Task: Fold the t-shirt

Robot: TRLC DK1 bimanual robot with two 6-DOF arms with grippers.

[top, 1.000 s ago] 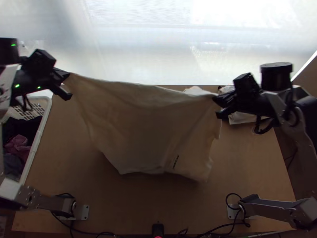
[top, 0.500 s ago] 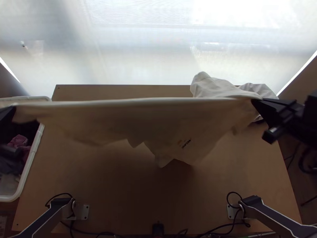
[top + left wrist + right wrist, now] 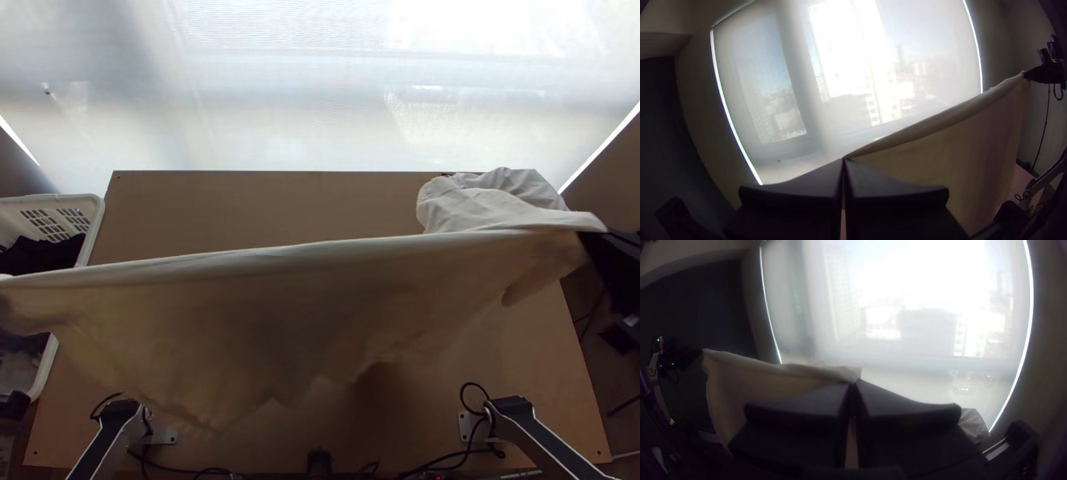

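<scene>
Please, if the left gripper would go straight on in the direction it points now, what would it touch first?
Apart from the shirt pinched in its tips, the left gripper would likely meet the pale window blind first; how far off, I cannot tell.

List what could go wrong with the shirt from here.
Grip slip: the t-shirt's upper edge is stretched nearly straight between the left gripper and right gripper; more pull might free it.
Snag: in the top view its left end overlaps the basket, so it could catch when lowered.
</scene>
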